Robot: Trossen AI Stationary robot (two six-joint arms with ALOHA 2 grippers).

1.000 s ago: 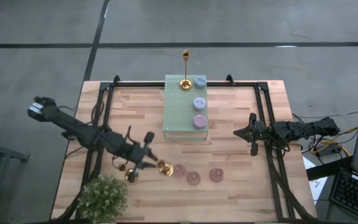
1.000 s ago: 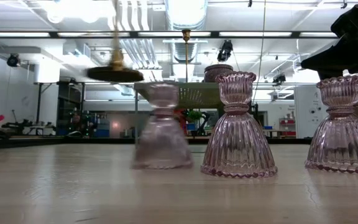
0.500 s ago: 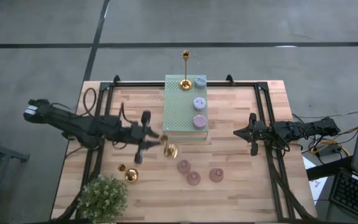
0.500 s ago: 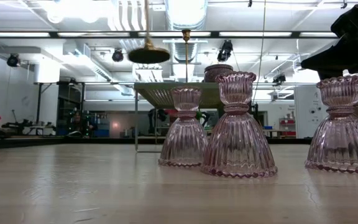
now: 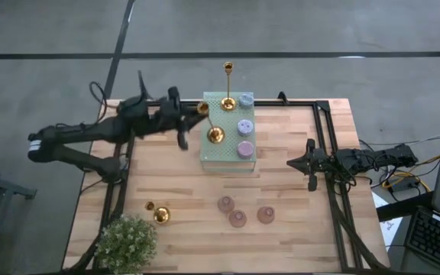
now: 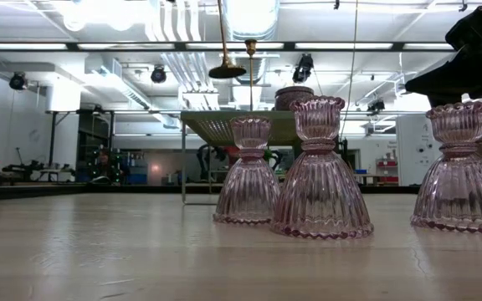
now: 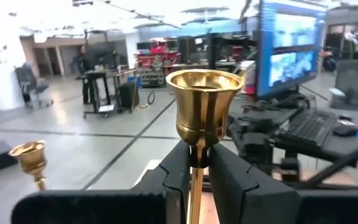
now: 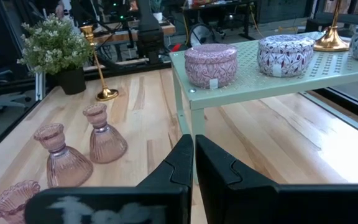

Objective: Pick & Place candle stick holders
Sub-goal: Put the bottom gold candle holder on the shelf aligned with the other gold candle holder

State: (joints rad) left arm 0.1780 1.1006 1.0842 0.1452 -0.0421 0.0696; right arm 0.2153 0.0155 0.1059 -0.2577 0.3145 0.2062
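My left gripper point(image 5: 195, 116) is shut on a gold candle stick holder point(image 5: 208, 122) above the pale green perforated block point(image 5: 221, 149). Its round base point(image 6: 227, 71) hangs above the block. A second gold holder point(image 5: 228, 85) stands on its base at the block's far end, and a third point(image 5: 160, 214) stands on the table near the plant. Three squat lavender and mauve tins point(image 5: 244, 126) sit on the block. Three pink glass holders point(image 5: 237, 219) stand on the table's near part. My right gripper point(image 5: 302, 163) is shut and empty at the table's right side. My left gripper pinches the gold holder's slim stem point(image 7: 197, 163) just below its cup point(image 7: 204, 102) between the two fingers. The fingers come level from the table's left side and lie across the stem. The holder hangs about upright, lifted clear, with its base below the fingers.
A bushy potted plant point(image 5: 126, 241) stands at the near left corner. Black rails point(image 5: 328, 145) run along the table's left, right and far sides. Bare wood lies between the block and the pink holders.
My left gripper has carried the gold holder from the near left part of the table up and toward the far edge, to above the green block. The holder has stayed lifted and about upright. The leftmost pink glass holder has shifted a little toward the right.
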